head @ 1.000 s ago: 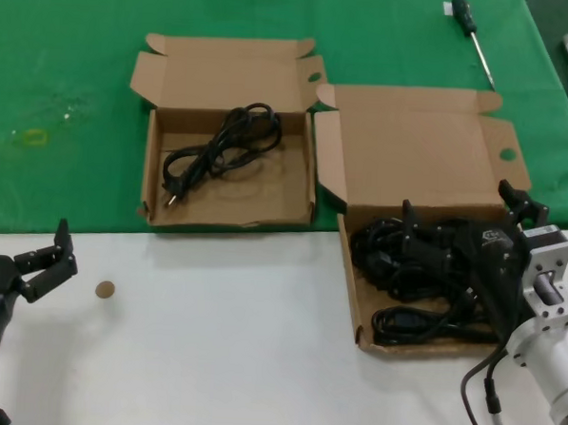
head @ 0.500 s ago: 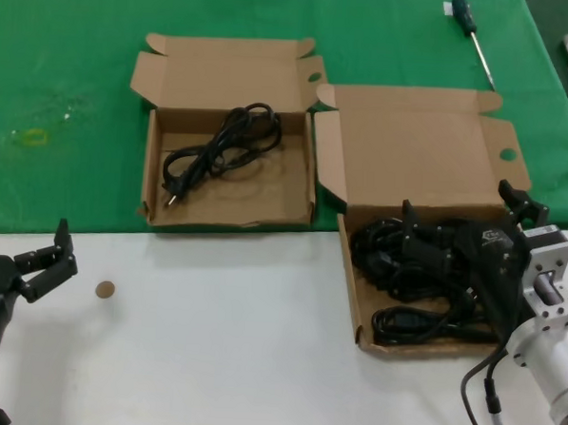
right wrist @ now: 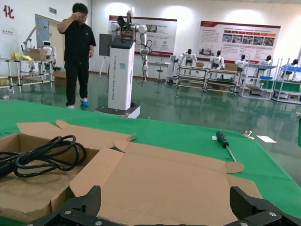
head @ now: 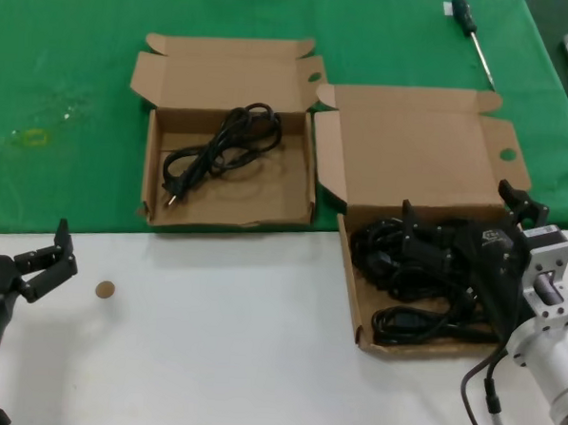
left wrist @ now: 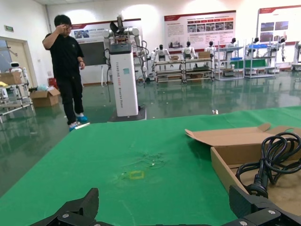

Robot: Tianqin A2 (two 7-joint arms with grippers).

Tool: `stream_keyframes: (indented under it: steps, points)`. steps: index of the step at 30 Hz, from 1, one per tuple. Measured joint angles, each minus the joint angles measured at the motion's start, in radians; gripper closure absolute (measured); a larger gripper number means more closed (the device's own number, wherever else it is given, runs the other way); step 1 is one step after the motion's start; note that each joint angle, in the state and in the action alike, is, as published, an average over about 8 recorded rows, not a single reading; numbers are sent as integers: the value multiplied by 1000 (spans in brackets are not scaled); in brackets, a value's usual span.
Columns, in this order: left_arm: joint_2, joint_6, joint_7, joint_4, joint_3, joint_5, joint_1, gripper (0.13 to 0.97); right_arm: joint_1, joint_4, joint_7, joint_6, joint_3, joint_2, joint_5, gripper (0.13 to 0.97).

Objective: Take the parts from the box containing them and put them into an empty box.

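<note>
While the right gripper (head: 458, 245) sits low in the larger box (head: 416, 153), its fingers are spread wide, astride the heap of black cables (head: 405, 271); nothing is pinched between them. Directly beneath and beside the fingers lie tangled cords, one loose loop nearer the robot than the gripper. The smaller box (head: 229, 76), far off to the gripper's left, holds a single coiled cable (head: 216, 152). The left gripper (head: 43, 262), fingers apart, is parked over the white table (head: 219, 352).

Judgement: cords are light, limp and rubbery and will drape and snag neighbours. Best grip is across a bundled coil, not a plug or single strand.
</note>
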Motion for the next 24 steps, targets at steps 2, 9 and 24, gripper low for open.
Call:
stream_keyframes:
  steps: [2, 9, 24]
  points:
    - [0, 0, 0, 0, 0, 0, 0, 132, 0, 0, 0, 0, 0, 0, 0, 129]
    - [0, 0, 0, 0, 0, 0, 0, 132, 0, 0, 0, 0, 0, 0, 0, 129]
    - [0, 0, 0, 0, 0, 0, 0, 132, 0, 0, 0, 0, 0, 0, 0, 129]
